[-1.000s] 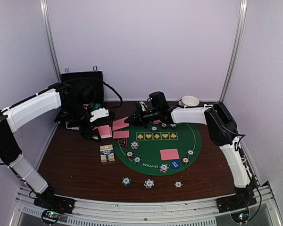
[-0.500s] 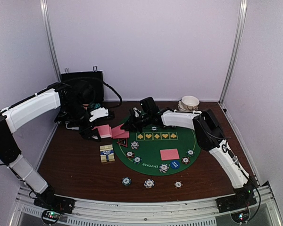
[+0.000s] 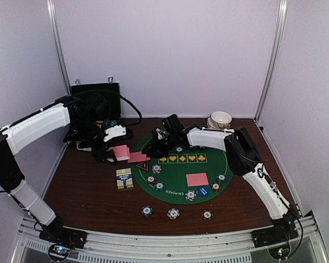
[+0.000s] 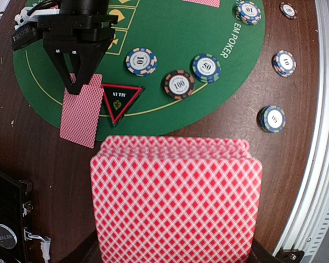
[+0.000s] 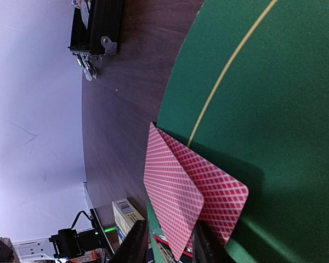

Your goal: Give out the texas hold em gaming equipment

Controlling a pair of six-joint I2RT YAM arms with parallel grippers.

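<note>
The left pincer (image 4: pixel 174 253) is clenched on a deck of pink-backed, diamond-patterned cards (image 4: pixel 175 197) above the dark wood surface (image 4: pixel 33 181). Beyond it, the right pincer (image 4: pixel 75 87) points down at two overlapped cards (image 5: pixel 192 203) straddling the green felt mat's (image 5: pixel 274 109) edge; its grip cannot be told. Just beside that pincer lie a black-and-red triangular marker (image 4: pixel 119 101) and round stripe-edged chips (image 4: pixel 141 61).

Wore glossy white shells along the links of the left arm (image 3: pixel 38 126) and the right arm (image 3: pixel 266 183), with bulky black joints between. Had a thin black cable (image 3: pixel 136 108) looping off the left arm's far joint. Ended below in squat black bases (image 3: pixel 63 236) with small green and red lights. Bore a matte black right gripper (image 4: pixel 79 85), two tapering fingers (image 4: pixel 63 70) under a boxy block, with a white connector beside it.
</note>
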